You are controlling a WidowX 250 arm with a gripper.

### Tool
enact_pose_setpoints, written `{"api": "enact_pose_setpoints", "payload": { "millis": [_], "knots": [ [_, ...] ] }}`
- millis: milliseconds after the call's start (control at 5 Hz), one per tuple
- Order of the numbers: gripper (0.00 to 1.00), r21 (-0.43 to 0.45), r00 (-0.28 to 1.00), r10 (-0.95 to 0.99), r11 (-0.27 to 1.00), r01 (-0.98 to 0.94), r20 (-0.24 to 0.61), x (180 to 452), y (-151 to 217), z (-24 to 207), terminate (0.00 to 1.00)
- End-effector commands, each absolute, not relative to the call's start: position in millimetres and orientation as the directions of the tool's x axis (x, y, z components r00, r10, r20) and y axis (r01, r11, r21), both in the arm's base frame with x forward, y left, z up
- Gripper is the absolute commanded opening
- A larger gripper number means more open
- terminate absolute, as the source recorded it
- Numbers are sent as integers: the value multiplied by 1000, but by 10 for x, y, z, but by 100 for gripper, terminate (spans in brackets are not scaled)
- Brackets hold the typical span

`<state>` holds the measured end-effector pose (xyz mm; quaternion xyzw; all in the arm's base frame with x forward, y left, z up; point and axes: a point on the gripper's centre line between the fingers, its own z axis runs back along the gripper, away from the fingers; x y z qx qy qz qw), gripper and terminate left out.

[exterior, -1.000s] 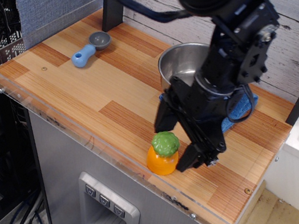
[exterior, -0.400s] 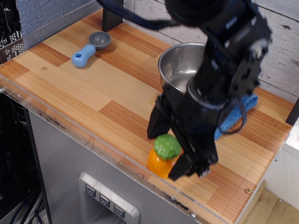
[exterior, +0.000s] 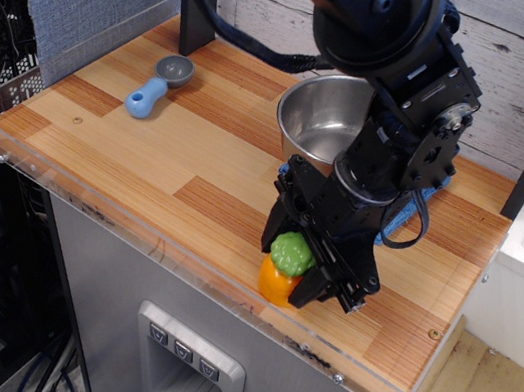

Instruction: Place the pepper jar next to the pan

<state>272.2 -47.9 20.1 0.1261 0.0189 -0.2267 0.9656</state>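
Change: over the last second the black robot gripper [exterior: 291, 264] has come lower and drawn its jaws in from a wide straddle until they hug the small rounded orange pepper jar with a bumpy green dome cap [exterior: 286, 268].
Edges and room: the jar stands on the striped wooden tabletop [exterior: 148, 151], close to the clear plastic strip along the front edge [exterior: 127, 213]. Bare wood lies open to the jar's left and right.
Jaws: narrowed around the jar, one finger on each side, pressed against or just beside the green cap and orange body; actual contact cannot be confirmed.
Jar position: upright, on the table, in front of the round stainless steel pan [exterior: 325, 116] and apart from it.
Surroundings: a blue cloth [exterior: 413, 204] lies under the pan, partly hidden behind the arm. A light blue scoop with a grey bowl [exterior: 158, 82] rests well away to the back left.
In the way: the arm's own body stands between jar and pan.
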Motion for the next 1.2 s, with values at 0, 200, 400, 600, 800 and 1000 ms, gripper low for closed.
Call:
{"api": "enact_pose_setpoints", "payload": {
  "millis": [0,200,400,600,800,1000],
  "knots": [
    [0,213,904,-427,882,421,-20,2733,-384,374,0],
    [0,126,901,-418,906,404,113,2710,-218,711,0],
    [0,73,907,-361,933,354,215,2762,145,1023,0],
    [0,34,930,-271,962,271,248,2924,663,1117,0],
    [0,60,958,-223,975,216,179,3110,1093,994,0],
    [0,70,977,-173,984,166,124,3351,1339,835,0]
  ]
}}
